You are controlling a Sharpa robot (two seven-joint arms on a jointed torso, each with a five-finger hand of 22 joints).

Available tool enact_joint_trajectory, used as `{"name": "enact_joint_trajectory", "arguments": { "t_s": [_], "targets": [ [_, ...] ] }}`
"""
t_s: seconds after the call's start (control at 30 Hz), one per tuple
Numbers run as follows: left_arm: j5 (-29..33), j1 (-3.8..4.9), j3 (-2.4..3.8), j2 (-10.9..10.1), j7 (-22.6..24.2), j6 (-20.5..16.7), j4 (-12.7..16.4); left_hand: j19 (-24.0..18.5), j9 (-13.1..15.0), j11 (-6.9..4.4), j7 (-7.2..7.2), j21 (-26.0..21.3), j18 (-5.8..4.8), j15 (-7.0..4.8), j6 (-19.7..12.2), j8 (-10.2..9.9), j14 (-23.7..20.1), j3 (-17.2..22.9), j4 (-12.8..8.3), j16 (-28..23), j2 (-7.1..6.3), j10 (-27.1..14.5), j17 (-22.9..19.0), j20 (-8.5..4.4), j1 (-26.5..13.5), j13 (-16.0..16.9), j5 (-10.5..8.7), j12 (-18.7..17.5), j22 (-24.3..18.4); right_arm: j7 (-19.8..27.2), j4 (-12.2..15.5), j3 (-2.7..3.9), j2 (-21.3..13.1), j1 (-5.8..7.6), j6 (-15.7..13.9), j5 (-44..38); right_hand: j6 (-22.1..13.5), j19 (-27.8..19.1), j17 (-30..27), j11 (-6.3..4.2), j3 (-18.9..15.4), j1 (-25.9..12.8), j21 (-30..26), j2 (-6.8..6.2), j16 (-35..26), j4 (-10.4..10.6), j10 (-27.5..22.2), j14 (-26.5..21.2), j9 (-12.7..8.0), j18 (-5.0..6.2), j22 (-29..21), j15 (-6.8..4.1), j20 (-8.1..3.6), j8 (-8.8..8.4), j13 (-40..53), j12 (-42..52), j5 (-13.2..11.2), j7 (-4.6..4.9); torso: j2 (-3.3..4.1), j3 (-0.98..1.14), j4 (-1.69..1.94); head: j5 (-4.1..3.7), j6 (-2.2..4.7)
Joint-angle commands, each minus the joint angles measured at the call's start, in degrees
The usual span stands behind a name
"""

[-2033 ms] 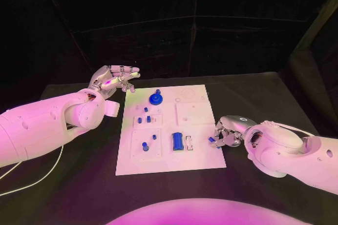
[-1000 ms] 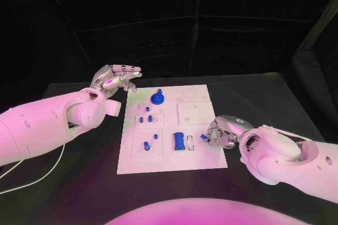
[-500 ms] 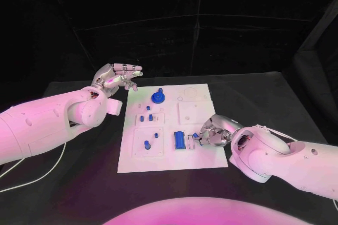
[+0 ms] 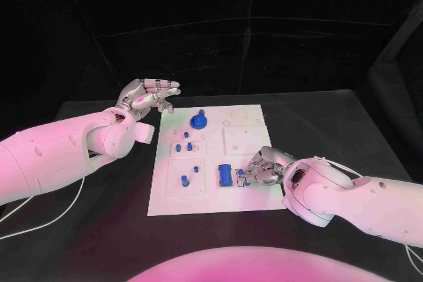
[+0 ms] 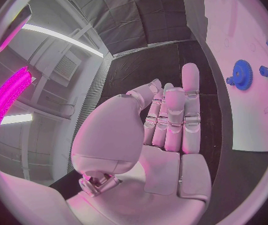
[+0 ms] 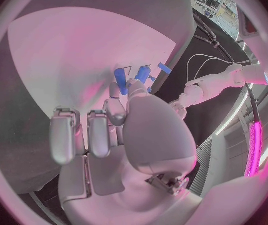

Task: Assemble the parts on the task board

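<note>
Parts lie across the board (image 4: 251, 199), the white plate mid-table: a blue gear (image 4: 198, 120) at its far end, small pegs (image 4: 183, 147) in the left column, a longer blue block (image 4: 225, 174) near the middle. The right hand (image 4: 264, 167) sits low over the board just beside that block, fingers curled in, pinching a small blue part (image 4: 241, 172) at the tips; the right wrist view shows blue pieces right at the fingertips. The left hand (image 4: 145, 97) hangs off the board's far left corner, fingers extended side by side and holding nothing.

Judging by their look, these pieces are light, rigid plastic, smooth and apt to slip or tip. Each is best taken by its sides with a fingertip pinch, kept upright so it drops squarely into its recess.
</note>
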Motion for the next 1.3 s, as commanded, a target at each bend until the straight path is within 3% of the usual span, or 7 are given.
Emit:
{"name": "enact_joint_trajectory", "arguments": {
  "t_s": [0.03,0.23,0.4,0.7,0.93,1.17,1.3],
  "targets": [
    [0.2,0.09,0.05,0.1,0.2,0.6,0.1,-0.1,0.0,-0.09,0.14,-0.2,0.80,-0.05,-0.4,0.3,-0.3,-0.1,-0.3,-0.2,-0.15,-0.4,0.0,-0.06,0.6,-0.1,-0.10,0.3,-0.1,-0.9,-0.2,0.02,0.3,0.09,0.6,1.0,0.4,1.4,2.2,0.21,-0.2,-1.0,0.3,0.03,0.2,0.4,0.3,3.6,0.1,-0.43,9.2,-0.18,-0.05,-0.05,0.1,0.1,0.4,-0.12,-0.02,0.03,-0.02,-0.03,0.06],
    [0.2,0.09,0.05,0.1,0.2,0.7,0.0,-0.1,0.0,-0.09,0.14,-0.2,0.80,-0.05,-0.4,0.3,-0.3,-0.1,-0.3,-0.2,-0.15,-0.4,0.0,-0.06,0.6,-0.1,-0.10,0.3,-0.1,-1.1,-0.6,0.02,0.9,0.09,0.0,0.5,0.8,1.5,2.2,0.19,-1.1,-3.7,0.3,0.27,0.2,0.4,0.6,3.6,0.4,-0.45,9.3,-0.21,-0.08,0.08,0.3,0.2,0.6,-0.17,0.03,0.03,0.03,0.14,-0.02],
    [0.2,0.09,0.05,0.2,0.1,0.8,0.0,-0.1,0.0,-0.09,0.14,-0.2,0.80,-0.05,-0.4,0.3,-0.3,-0.1,-0.3,-0.2,-0.15,-0.4,0.0,-0.06,0.6,-0.1,-0.10,0.3,-0.1,-0.9,-0.7,0.03,1.4,0.09,-0.6,0.2,1.1,1.5,2.4,0.15,-2.9,-6.9,0.4,1.02,0.3,0.4,0.8,3.7,0.9,-0.46,9.4,-0.22,-0.08,0.25,0.6,0.5,-3.8,-0.27,0.02,0.04,-0.04,0.18,-0.06],
    [0.2,0.09,0.05,0.2,0.1,0.8,0.0,-0.1,0.0,-0.09,0.14,-0.2,0.80,-0.05,-0.4,0.3,-0.3,-0.1,-0.3,-0.2,-0.15,-0.4,0.0,-0.06,0.6,-0.1,-0.10,0.3,-0.1,-0.9,-0.8,0.03,1.6,0.09,-1.1,-0.8,1.7,1.7,2.7,-0.05,-3.6,-7.9,0.5,1.94,0.5,0.5,1.2,3.7,1.4,-0.53,9.6,-0.36,-0.18,0.63,1.3,1.3,-4.4,-0.53,-0.03,-0.02,-0.02,0.11,0.00],
    [0.2,0.09,0.05,0.2,0.1,0.8,0.0,-0.1,0.0,-0.09,0.14,-0.2,0.80,-0.05,-0.4,0.3,-0.3,-0.1,-0.3,-0.2,-0.15,-0.4,0.0,-0.06,0.6,-0.1,-0.10,0.3,-0.1,-1.0,-0.7,0.03,1.3,0.09,-0.9,-2.0,1.6,1.7,2.6,-0.04,-7.1,-12.0,0.5,2.65,0.4,0.4,1.3,3.7,2.2,-0.52,9.6,-0.38,-0.24,0.88,1.6,1.3,-17.0,-0.55,-0.04,0.02,-0.02,0.08,-0.04],
    [0.2,0.09,0.05,0.1,0.1,0.8,0.0,-0.1,0.0,-0.09,0.14,-0.2,0.80,-0.05,-0.4,0.3,-0.3,-0.1,-0.3,-0.2,-0.15,-0.4,0.0,-0.06,0.6,-0.1,-0.10,0.3,-0.1,0.5,-0.1,0.03,0.3,0.09,-0.6,-2.5,1.3,1.6,2.5,-0.05,-7.2,-9.0,0.4,2.59,0.3,-0.9,1.2,3.6,2.6,-0.49,9.6,-0.41,-0.26,0.94,1.6,1.1,-16.7,-0.56,-0.06,0.05,-0.07,0.13,0.06],
    [0.2,0.09,0.05,0.0,0.2,0.7,0.1,-0.1,0.0,-0.09,0.14,-0.2,0.79,-0.05,-0.4,0.3,-0.3,-0.1,-0.3,-0.2,-0.15,-0.4,-0.1,-0.06,0.6,-0.1,-0.10,0.3,-0.1,6.0,0.1,0.03,-1.0,0.10,-2.7,0.1,-0.9,0.3,0.8,0.50,-7.4,-6.8,-0.9,2.41,-0.8,-1.8,-0.1,3.2,2.4,-0.05,8.1,-0.05,-0.09,-0.17,0.1,-1.2,-16.2,0.22,-0.15,0.05,-0.13,0.09,0.34]
  ]
}}
